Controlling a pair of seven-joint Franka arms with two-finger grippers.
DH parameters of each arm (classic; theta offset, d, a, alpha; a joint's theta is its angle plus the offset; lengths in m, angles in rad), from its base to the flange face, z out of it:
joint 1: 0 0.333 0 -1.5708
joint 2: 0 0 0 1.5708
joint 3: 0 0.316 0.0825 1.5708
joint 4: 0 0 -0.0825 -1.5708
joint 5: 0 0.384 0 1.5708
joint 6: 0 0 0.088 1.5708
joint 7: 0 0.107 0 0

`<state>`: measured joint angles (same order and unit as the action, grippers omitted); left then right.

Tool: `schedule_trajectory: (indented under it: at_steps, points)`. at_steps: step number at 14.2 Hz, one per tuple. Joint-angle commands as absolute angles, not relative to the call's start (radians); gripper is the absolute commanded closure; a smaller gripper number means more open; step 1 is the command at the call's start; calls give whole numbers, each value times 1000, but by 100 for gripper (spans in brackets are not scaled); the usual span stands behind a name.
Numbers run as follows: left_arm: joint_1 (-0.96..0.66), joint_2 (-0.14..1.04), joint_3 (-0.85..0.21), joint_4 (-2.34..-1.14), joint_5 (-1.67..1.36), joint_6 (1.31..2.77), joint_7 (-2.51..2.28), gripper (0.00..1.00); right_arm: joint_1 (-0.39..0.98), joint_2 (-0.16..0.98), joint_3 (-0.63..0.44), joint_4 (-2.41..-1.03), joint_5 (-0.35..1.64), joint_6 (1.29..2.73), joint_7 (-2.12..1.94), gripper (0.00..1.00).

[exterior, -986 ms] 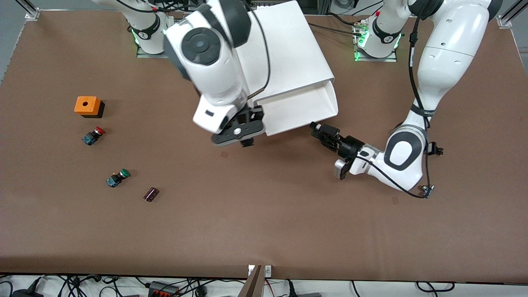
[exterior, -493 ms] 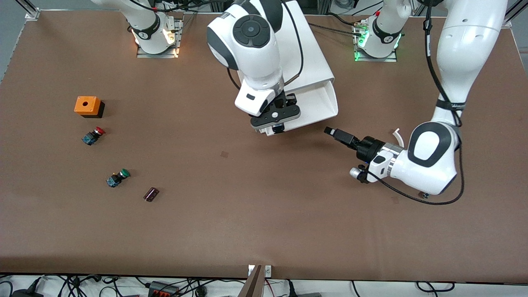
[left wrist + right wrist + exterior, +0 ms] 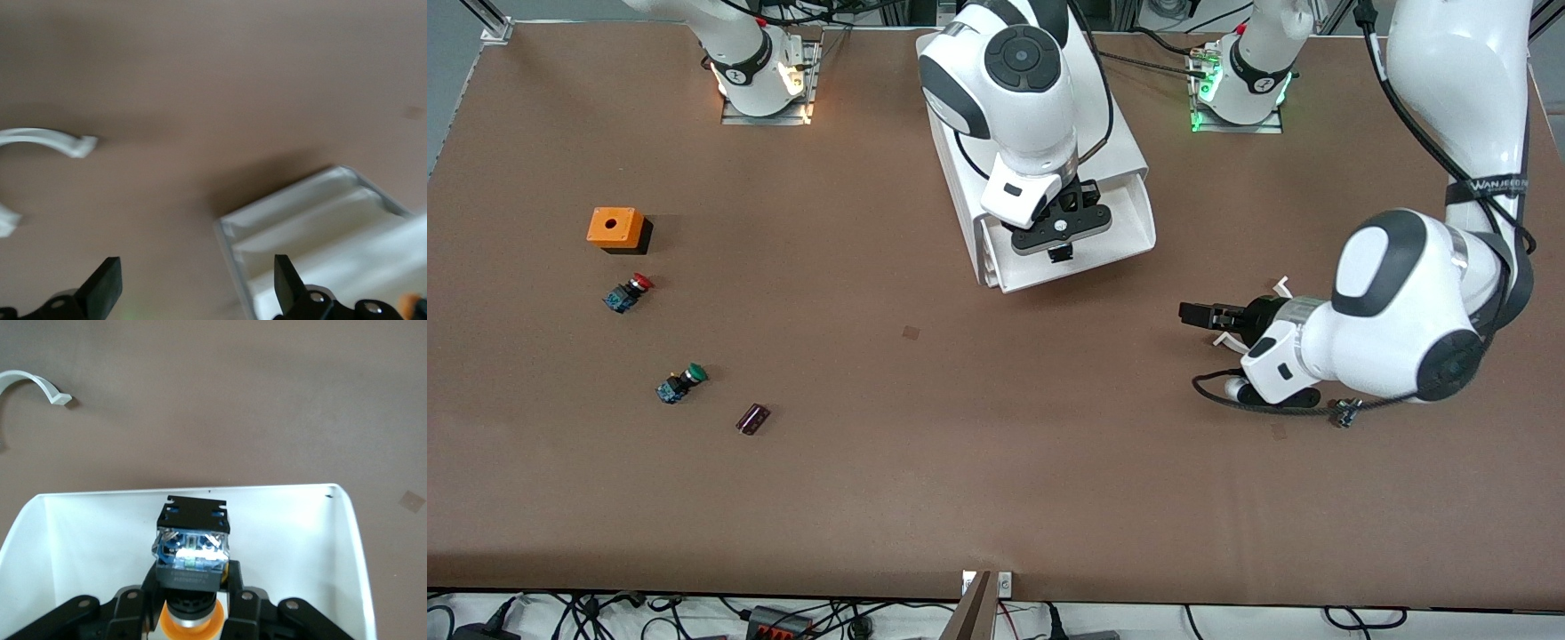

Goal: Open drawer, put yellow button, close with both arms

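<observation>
Right pincer (image 3: 1060, 238) grips the yellow-capped, black-and-blue push button (image 3: 192, 570) over the open white plastic drawer (image 3: 1129, 233); left pincer (image 3: 1197, 314), spread empty above the brown surface (image 3: 960, 444); late release risks bounce-out.

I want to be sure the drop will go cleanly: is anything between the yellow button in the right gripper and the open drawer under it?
Nothing visible is. The right gripper holds the yellow button over the open drawer, whose white floor below it shows bare. The left gripper is off over the table toward the left arm's end, apart from the drawer.
</observation>
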<state>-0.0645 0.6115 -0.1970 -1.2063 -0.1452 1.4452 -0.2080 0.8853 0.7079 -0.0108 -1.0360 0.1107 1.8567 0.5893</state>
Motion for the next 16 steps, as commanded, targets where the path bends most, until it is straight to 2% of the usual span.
schedule_trajectory:
  at_steps: [1, 3, 11, 12, 13, 16]
  points:
    - [-97, 592, -190, -1137, 29, 1445, -271, 0, 888, 738, -2, -1000, 121, 1836, 606, 100]
    - [-98, 615, -192, -1075, 46, 1463, -275, 0, 891, 752, -2, -1000, 123, 1836, 606, 100]
    - [-90, 615, -192, -1088, 46, 1482, -275, 0, 919, 758, -2, -1006, 121, 1767, 604, 100]
    - [-91, 615, -192, -1088, 46, 1482, -276, 0, 919, 758, -2, -1006, 121, 1772, 604, 73]
    - [-92, 615, -192, -1088, 48, 1482, -276, 0, 917, 758, -2, -1006, 117, 1778, 594, 1]
    - [-95, 615, -192, -1088, 46, 1482, -278, 0, 917, 756, -3, -999, 117, 1805, 595, 0]
